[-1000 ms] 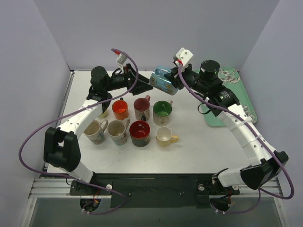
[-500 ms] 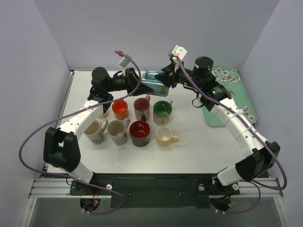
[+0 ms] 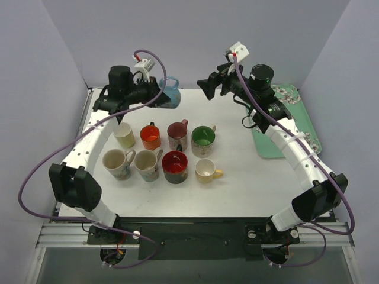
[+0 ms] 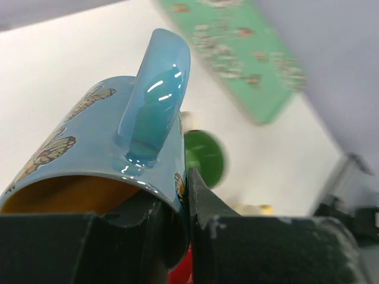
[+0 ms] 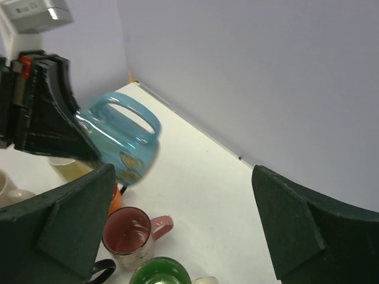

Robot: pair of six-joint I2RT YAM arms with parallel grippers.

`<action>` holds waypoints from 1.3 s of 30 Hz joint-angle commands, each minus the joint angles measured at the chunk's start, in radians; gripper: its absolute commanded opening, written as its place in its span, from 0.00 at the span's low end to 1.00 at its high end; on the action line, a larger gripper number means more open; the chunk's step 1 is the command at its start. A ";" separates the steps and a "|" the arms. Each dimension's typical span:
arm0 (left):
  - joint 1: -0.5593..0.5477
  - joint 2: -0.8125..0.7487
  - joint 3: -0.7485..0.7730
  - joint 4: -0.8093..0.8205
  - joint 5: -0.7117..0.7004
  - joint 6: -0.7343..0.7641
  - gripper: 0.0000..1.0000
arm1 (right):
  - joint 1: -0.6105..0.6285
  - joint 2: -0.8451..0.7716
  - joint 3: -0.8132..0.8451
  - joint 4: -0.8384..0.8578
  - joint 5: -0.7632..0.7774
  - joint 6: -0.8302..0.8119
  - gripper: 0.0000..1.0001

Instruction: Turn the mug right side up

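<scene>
The left gripper (image 3: 159,98) pinches the rim wall of the blue mug (image 3: 170,93), one finger inside, holding it on its side above the far left of the bench (image 3: 237,177), likely so a wrist roll can bring the mouth up. The right gripper (image 3: 208,89) gapes wide and empty, apart to its right.

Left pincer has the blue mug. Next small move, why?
Probably roll the left pincer until the blue butterfly mug has its mouth up: it's pinched by the rim, sideways in the air, and the right pincer is open and clear of it.
</scene>
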 commanded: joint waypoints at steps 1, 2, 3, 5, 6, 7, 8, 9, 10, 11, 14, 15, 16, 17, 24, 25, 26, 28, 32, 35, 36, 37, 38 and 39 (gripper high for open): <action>0.037 -0.032 0.288 -0.585 -0.558 0.412 0.00 | 0.000 -0.047 0.016 -0.015 0.170 -0.031 0.93; 0.047 -0.024 0.309 -0.659 -0.651 0.420 0.00 | -0.002 -0.048 0.005 -0.021 0.190 -0.030 0.93; 0.077 -0.019 0.346 -0.702 -0.687 0.430 0.00 | -0.003 -0.050 -0.004 -0.032 0.230 -0.028 0.93; 0.132 -0.004 0.371 -0.805 -0.779 0.436 0.00 | -0.005 -0.057 -0.034 -0.035 0.291 -0.016 0.93; 0.172 -0.012 0.341 -0.835 -0.793 0.444 0.00 | -0.009 -0.059 -0.054 -0.035 0.311 -0.004 0.94; 0.189 -0.030 0.321 -0.834 -0.829 0.458 0.00 | -0.012 -0.062 -0.062 -0.037 0.323 0.000 0.94; 0.227 -0.042 0.275 -0.825 -0.849 0.469 0.00 | -0.015 -0.062 -0.074 -0.047 0.334 0.000 0.94; 0.244 -0.050 0.256 -0.825 -0.871 0.492 0.00 | -0.019 -0.064 -0.083 -0.053 0.337 -0.002 0.94; 0.298 -0.050 0.236 -0.834 -0.883 0.501 0.00 | -0.020 -0.067 -0.087 -0.058 0.343 -0.007 0.94; 0.326 -0.039 0.227 -0.839 -0.874 0.506 0.00 | -0.022 -0.067 -0.099 -0.060 0.344 -0.007 0.95; 0.434 -0.006 0.179 -0.847 -0.752 0.499 0.00 | -0.025 -0.073 -0.120 -0.054 0.357 -0.016 0.95; 0.452 0.005 0.169 -0.834 -0.677 0.509 0.00 | -0.028 -0.076 -0.123 -0.052 0.363 -0.017 0.95; 0.455 0.010 0.141 -0.825 -0.672 0.527 0.00 | -0.028 -0.077 -0.127 -0.053 0.373 -0.016 0.95; 0.455 0.022 0.127 -0.807 -0.685 0.530 0.00 | -0.032 -0.077 -0.133 -0.053 0.376 -0.017 0.95; 0.470 0.051 -0.101 -0.614 -0.635 0.576 0.00 | -0.054 -0.133 -0.200 -0.026 0.428 -0.010 0.95; 0.469 0.057 -0.124 -0.586 -0.627 0.573 0.00 | -0.060 -0.143 -0.206 -0.026 0.432 -0.005 0.95; 0.469 0.057 -0.134 -0.572 -0.629 0.553 0.00 | -0.062 -0.148 -0.209 -0.027 0.442 -0.005 0.95; 0.469 0.062 -0.161 -0.543 -0.630 0.556 0.00 | -0.071 -0.165 -0.220 -0.030 0.455 -0.002 0.95; 0.469 0.082 -0.189 -0.526 -0.629 0.556 0.00 | -0.075 -0.191 -0.235 -0.034 0.471 -0.002 0.96; 0.469 0.094 -0.206 -0.538 -0.592 0.549 0.00 | -0.078 -0.212 -0.246 -0.037 0.479 -0.005 0.96; 0.469 0.093 -0.210 -0.528 -0.589 0.549 0.00 | -0.080 -0.220 -0.251 -0.038 0.479 -0.005 0.96; 0.472 0.091 -0.222 -0.520 -0.589 0.549 0.09 | -0.078 -0.223 -0.254 -0.043 0.504 -0.004 0.96; 0.470 0.084 -0.227 -0.517 -0.595 0.553 0.16 | -0.078 -0.234 -0.254 -0.047 0.506 -0.005 0.96; 0.472 0.082 -0.227 -0.512 -0.589 0.564 0.23 | -0.080 -0.237 -0.257 -0.049 0.512 -0.004 0.96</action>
